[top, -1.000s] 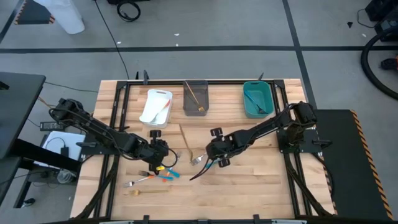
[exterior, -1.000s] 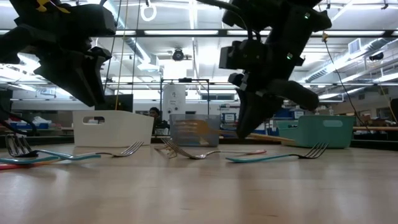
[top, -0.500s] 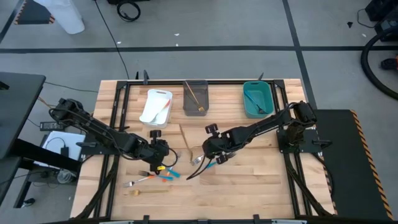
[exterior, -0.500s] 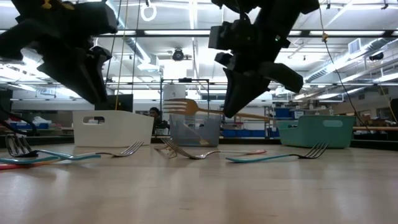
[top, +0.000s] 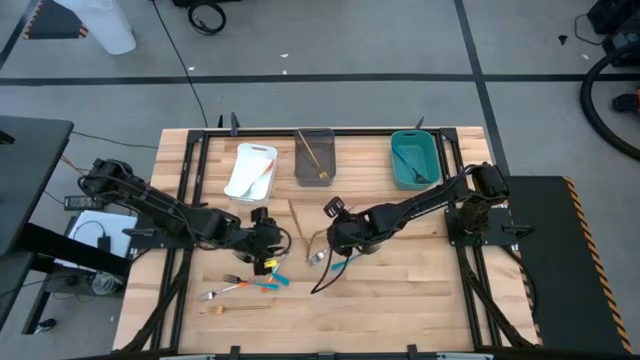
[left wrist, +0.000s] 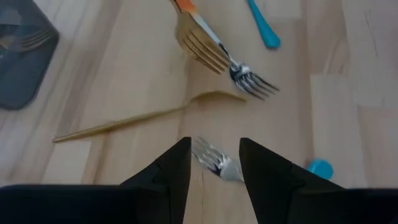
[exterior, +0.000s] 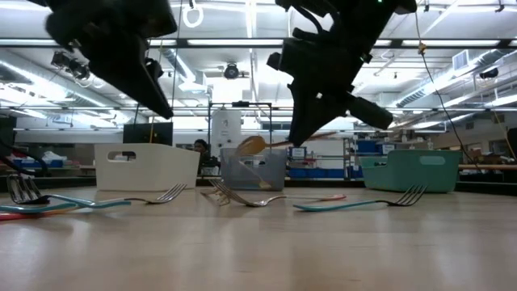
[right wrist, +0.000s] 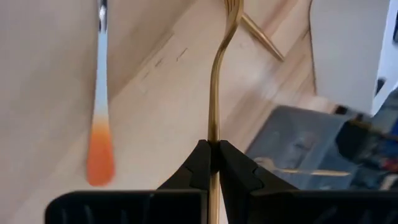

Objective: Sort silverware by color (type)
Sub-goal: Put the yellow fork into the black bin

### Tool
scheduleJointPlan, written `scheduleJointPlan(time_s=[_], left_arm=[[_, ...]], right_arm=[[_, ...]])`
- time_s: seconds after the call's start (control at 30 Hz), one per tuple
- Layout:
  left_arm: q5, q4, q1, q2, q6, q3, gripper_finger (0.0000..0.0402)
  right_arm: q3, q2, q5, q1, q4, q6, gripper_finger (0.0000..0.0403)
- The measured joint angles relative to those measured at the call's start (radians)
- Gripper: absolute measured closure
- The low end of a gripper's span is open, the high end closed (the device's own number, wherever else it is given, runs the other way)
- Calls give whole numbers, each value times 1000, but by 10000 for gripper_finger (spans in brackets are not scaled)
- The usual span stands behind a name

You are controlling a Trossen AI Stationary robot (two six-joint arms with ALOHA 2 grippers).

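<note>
The right hand [right wrist: 211, 163] is clamped shut on the handle of a gold fork [right wrist: 215, 106] and has it lifted clear of the tabletop [top: 420, 290], near its middle. This looks like the carry step: the next move calls for bringing it to the grey bin [top: 314, 160], where gold pieces already lie. In the low view the fork's long axis runs roughly level, tines pointing away from the hand. The left hand [left wrist: 214, 165] hovers open over a silver fork head [left wrist: 214, 160] among the loose silverware
</note>
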Motion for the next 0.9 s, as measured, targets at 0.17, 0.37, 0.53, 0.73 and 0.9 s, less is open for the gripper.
scheduleJointPlan(time_s=[0.17, 0.37, 0.53, 0.73, 0.9], left_arm=[[2, 13, 23, 0, -21, 0, 256], [2, 18, 35, 0, -60, 0, 256], [2, 30, 32, 0, -65, 0, 256], [2, 35, 33, 0, -82, 0, 256], [2, 35, 33, 0, -88, 0, 256]], right_arm=[[0, 0, 64, -11, 2, -200, 378], [0, 0, 102, -58, 29, -315, 378], [0, 0, 105, -102, 49, -423, 380], [0, 0, 117, -146, 135, -574, 381], [0, -6, 98, -191, 230, -705, 382]])
